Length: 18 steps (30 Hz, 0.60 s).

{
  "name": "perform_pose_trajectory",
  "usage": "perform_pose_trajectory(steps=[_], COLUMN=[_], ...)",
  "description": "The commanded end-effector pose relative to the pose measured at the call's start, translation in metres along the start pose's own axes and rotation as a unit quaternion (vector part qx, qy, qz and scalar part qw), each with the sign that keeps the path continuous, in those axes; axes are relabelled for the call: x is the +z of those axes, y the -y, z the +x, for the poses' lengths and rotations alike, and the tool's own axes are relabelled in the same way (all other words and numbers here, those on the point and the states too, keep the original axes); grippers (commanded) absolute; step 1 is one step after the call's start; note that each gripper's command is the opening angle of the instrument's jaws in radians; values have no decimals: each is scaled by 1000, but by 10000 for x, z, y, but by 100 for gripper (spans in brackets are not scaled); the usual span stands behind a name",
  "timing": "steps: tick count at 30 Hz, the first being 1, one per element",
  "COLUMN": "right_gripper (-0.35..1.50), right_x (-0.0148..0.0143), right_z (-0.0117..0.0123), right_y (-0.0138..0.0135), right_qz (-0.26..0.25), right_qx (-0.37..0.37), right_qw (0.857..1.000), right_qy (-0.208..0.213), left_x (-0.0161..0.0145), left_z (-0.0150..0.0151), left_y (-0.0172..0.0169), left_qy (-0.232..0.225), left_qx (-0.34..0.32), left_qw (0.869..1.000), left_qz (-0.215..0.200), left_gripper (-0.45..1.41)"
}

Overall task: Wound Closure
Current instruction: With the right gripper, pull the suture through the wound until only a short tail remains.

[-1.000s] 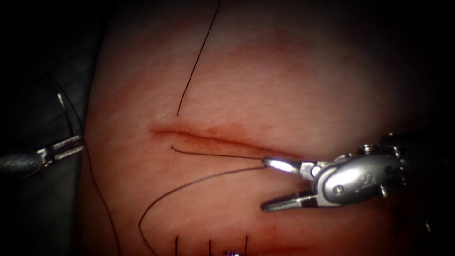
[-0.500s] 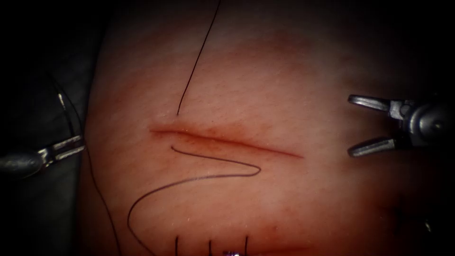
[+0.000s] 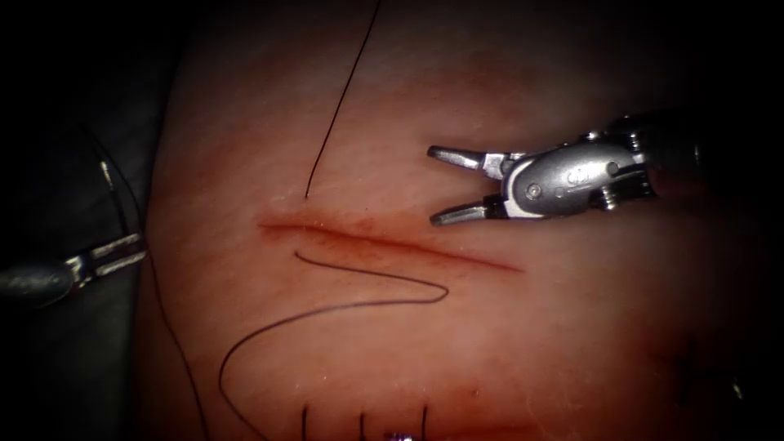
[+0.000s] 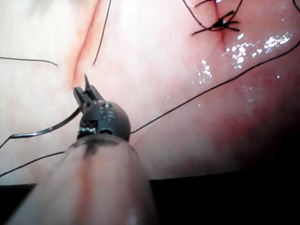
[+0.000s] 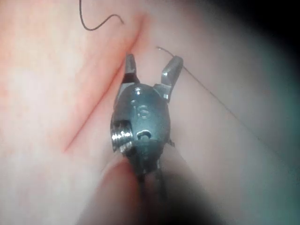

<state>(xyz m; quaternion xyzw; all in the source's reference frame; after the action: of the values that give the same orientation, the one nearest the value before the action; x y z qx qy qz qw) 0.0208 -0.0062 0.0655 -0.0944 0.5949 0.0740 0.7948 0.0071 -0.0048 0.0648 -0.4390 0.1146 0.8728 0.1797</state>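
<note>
Needle (image 4: 44,131) apparently held by left tool (image 3: 122,250); right tool (image 3: 437,184) gaping, empty

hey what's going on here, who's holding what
Bench suturing practice on tissue with an open cut. The left tool, off the tissue's left edge, holds the curved needle in shut jaws near one end; the needle is outside the tissue. The right tool hovers above the cut, jaws open, holding nothing. A loose bend of thread lies on the tissue below the cut.
</note>
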Motion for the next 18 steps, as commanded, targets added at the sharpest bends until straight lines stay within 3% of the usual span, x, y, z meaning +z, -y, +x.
perform_pose_trajectory(steps=[1, 7, 18], right_gripper=[138, 143, 143], right_x=[20, 51, 65], right_z=[-14, -39, -36], right_y=[7, 31, 56], right_qz=[1, 14, 35], right_qx=[5, 20, 70], right_qw=[1000, 1000, 996], right_qy=[-3, -11, -32], left_x=[7, 5, 6], left_z=[-2, -3, -2], left_y=[-4, -4, -4], left_qy=[-1, -1, -1], left_qx=[0, 0, 0], left_qw=[1000, 1000, 1000], left_qz=[0, -1, -1], left_gripper=[-45, -45, -45])
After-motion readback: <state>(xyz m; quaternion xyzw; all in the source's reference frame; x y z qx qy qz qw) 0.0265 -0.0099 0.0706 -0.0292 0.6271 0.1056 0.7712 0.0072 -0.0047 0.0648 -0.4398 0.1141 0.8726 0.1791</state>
